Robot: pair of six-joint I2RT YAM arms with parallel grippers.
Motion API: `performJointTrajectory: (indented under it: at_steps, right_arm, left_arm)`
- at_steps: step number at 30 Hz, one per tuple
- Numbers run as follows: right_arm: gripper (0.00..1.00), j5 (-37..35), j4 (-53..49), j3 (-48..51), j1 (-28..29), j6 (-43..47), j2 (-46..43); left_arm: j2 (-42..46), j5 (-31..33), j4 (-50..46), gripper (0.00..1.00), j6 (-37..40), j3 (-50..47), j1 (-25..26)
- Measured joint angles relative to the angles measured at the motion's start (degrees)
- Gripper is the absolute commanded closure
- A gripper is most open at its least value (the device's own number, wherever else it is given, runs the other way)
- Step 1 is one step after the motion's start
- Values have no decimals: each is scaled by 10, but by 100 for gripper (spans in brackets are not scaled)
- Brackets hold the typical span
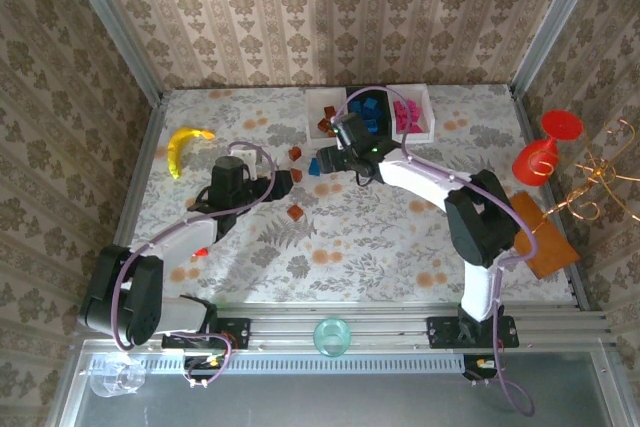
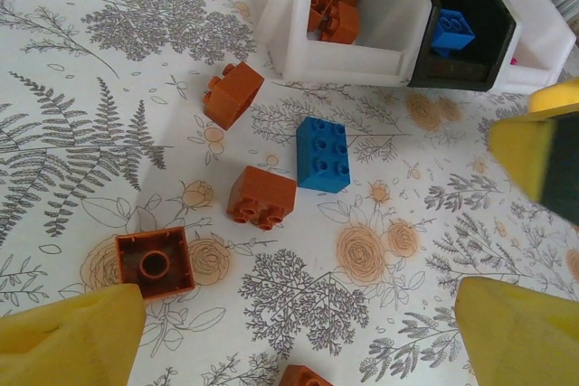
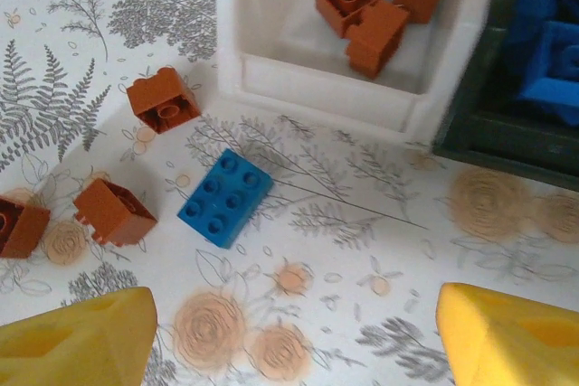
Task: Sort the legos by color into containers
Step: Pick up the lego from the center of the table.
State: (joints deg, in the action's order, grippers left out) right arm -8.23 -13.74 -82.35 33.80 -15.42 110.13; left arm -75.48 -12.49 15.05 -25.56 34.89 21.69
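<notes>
Your right claw (image 3: 289,341) is spread and empty. The blue brick (image 3: 224,198) lies on the table at 11 o'clock from it, long axis 1-to-7, near the white tray (image 3: 488,137) of brown bricks. Your left claw (image 2: 294,341) is spread too, looks farther off.

Damask-papered walls (image 1: 330,7); fern-and-rose tablecloth (image 1: 390,237); aluminium corner posts (image 1: 110,22); soft light

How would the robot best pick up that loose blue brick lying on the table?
Probably from straight above, pinching the blue brick across its two long side walls. It lies flat with studs up, clear of the brown bricks, so both walls look free.
</notes>
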Motion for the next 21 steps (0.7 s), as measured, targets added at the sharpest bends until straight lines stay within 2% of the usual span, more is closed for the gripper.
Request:
performJointTrajectory:
  at_steps: [8, 21]
  right_arm:
    - [26, -13, -27, -106, 20, -59, 119]
    - [29, -45, -75, -222, 25, -103, 221]
  left_arm:
    - [9, 8, 0, 10, 0, -4, -4]
    - [7, -1, 21, 10, -14, -7, -4]
